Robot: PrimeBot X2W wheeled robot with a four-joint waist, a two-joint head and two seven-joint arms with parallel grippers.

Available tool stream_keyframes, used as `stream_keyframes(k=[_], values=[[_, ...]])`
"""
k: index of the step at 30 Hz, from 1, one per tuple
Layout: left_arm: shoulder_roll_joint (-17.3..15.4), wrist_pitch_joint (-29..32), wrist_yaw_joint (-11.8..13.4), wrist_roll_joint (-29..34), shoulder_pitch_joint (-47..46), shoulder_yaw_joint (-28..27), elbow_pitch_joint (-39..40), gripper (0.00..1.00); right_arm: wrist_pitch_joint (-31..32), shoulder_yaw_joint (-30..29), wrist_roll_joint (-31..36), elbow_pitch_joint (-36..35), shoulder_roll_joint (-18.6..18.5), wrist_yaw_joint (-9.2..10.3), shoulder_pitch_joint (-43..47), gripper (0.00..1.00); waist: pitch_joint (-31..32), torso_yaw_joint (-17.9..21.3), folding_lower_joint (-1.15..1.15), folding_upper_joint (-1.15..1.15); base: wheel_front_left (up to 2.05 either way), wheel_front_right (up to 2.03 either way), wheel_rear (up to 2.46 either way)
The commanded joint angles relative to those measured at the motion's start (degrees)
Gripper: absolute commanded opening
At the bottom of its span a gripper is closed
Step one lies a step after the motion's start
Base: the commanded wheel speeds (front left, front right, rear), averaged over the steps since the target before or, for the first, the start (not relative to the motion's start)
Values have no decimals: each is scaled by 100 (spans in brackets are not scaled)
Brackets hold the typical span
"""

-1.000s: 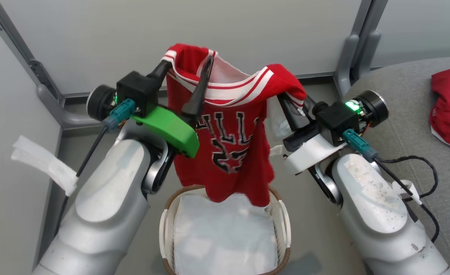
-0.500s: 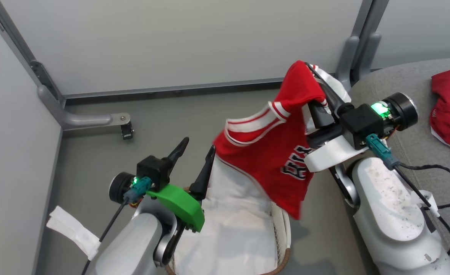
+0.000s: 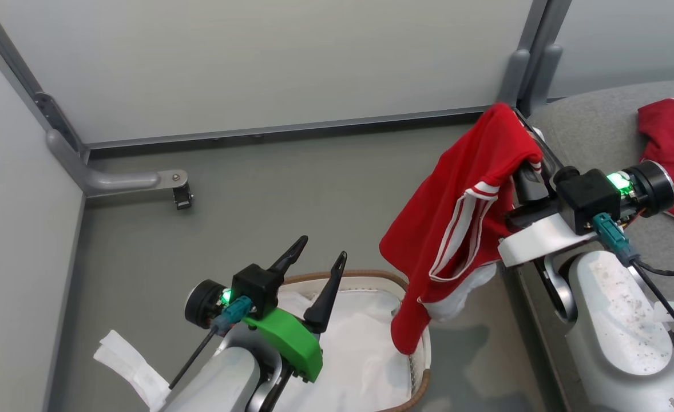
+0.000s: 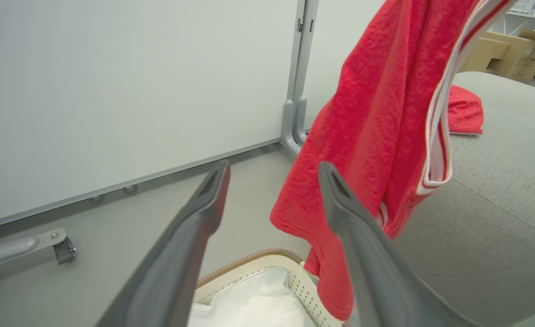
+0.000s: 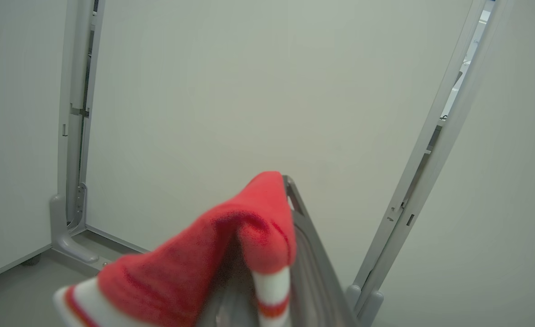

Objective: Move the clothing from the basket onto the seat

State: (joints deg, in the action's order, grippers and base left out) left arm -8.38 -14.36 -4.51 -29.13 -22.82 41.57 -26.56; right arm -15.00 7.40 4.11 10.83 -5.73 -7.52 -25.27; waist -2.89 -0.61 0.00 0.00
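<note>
A red jersey (image 3: 457, 212) with white trim hung in the air from the right end effector (image 3: 530, 147), whose fingers were clamped on a fold at its top. Its lowest corner dangled by the right rim of the basket (image 3: 371, 276), beside the grey seat (image 3: 594, 123). A white liner (image 3: 354, 349) lay in the basket, which stood on the floor (image 3: 291, 194). A second red garment (image 3: 671, 149) lay on the seat, well apart from the hanging one. The left wrist camera caught the basket's perforated wall (image 4: 301, 290) and cardboard boxes (image 4: 499, 54) beyond the seat. The right wrist camera showed the jersey's striped edge (image 5: 272, 290) draped over one grey finger (image 5: 306, 245) against a pale wall panel (image 5: 249, 91). The left end effector (image 3: 322, 247) hovered over the basket's left end, fingers spread wide, gripping nothing.
</note>
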Motion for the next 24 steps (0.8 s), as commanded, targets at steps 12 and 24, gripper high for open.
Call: stream_keyframes(k=[12, 24], values=[[31, -65, 19, 162, 56, 128, 180, 100, -28, -157, 55, -189, -137, 6, -100, 0, -189, 453, 0, 0, 0, 0, 0], [-12, -22, 43, 308, -288, 227, 354, 100, -28, -325, -6, -558, -375, 7, -203, 0, -723, 1569, 0, 0, 0, 0, 0]])
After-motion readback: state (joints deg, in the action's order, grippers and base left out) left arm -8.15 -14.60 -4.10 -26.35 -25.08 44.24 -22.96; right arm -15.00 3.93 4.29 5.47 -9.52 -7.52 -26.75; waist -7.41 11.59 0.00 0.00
